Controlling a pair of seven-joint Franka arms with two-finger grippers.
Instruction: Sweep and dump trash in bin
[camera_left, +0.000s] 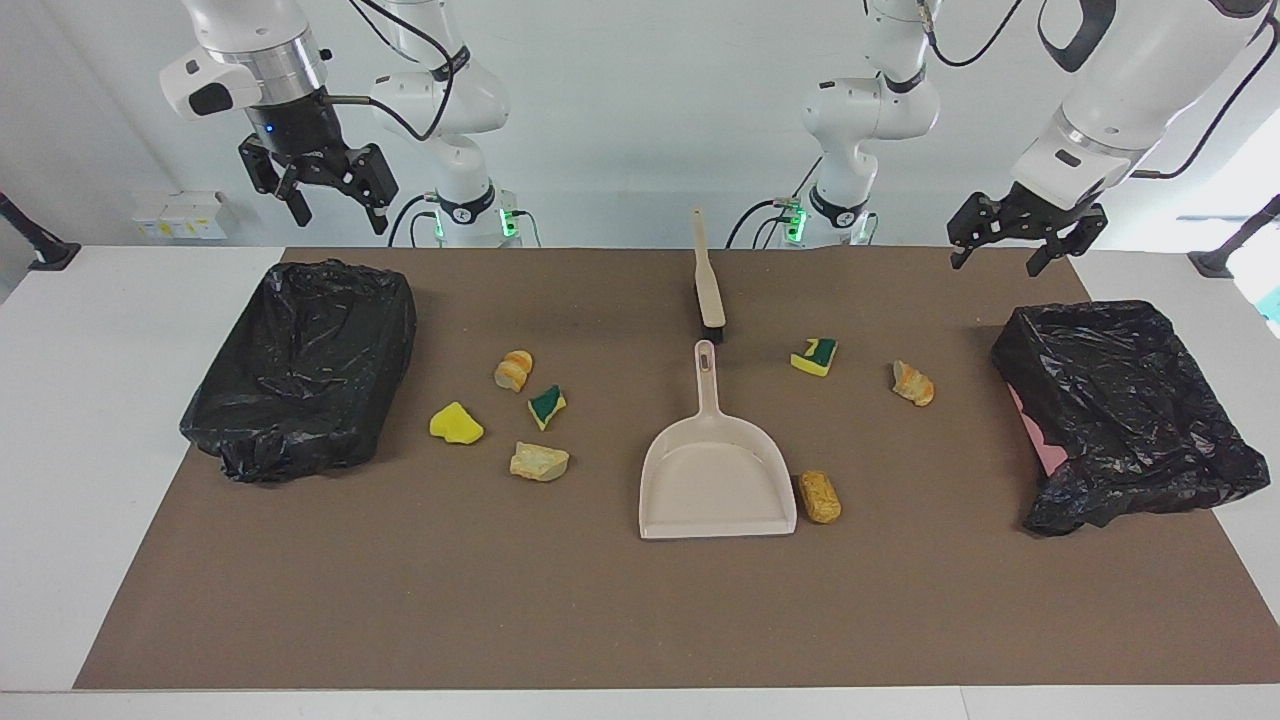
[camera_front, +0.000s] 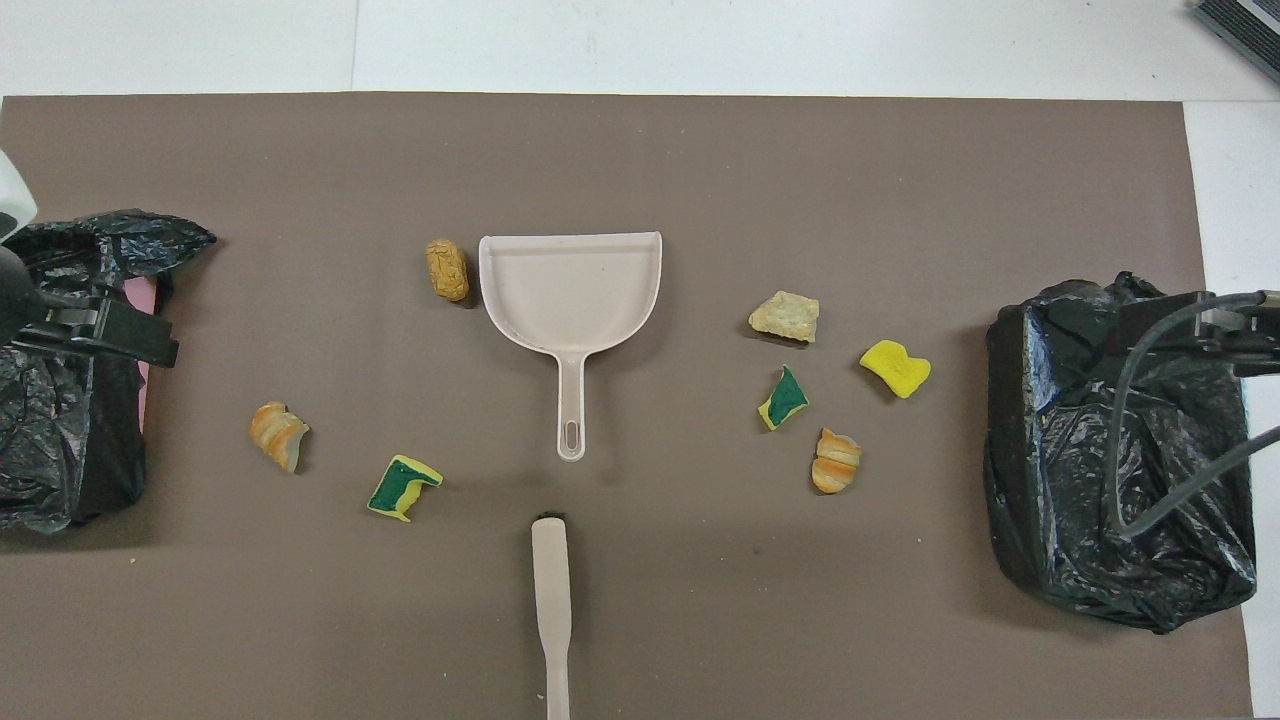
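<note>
With both arms up, I see the left gripper (camera_left: 1012, 246) spread wide and empty, over the mat's edge by the bin (camera_left: 1125, 410) at its end. The right gripper (camera_left: 330, 205) hangs the same way (jaws apart, nothing in them) over the other bin (camera_left: 300, 365).

My trash (camera_left: 541, 408) lies in seven scraps on the brown mat (camera_left: 600, 620). Toward the right arm's end sit four: a striped orange chunk (camera_left: 514, 370), a green-and-yellow sponge bit (camera_left: 546, 406), a plain yellow bit (camera_left: 455, 423) and a pale tan chunk (camera_left: 539, 461). Toward the left arm's end sit a green-yellow sponge (camera_left: 815, 356) and an orange chunk (camera_left: 912, 384). A tan oblong chunk (camera_left: 819, 496) lies just beside the dustpan (camera_left: 715, 480), its long axis running toward and away from the robots.

Dustpan's handle points at the robots, mouth away. Nearer the robots lies the brush (camera_left: 706, 275), in line with that handle, close but apart.
</note>
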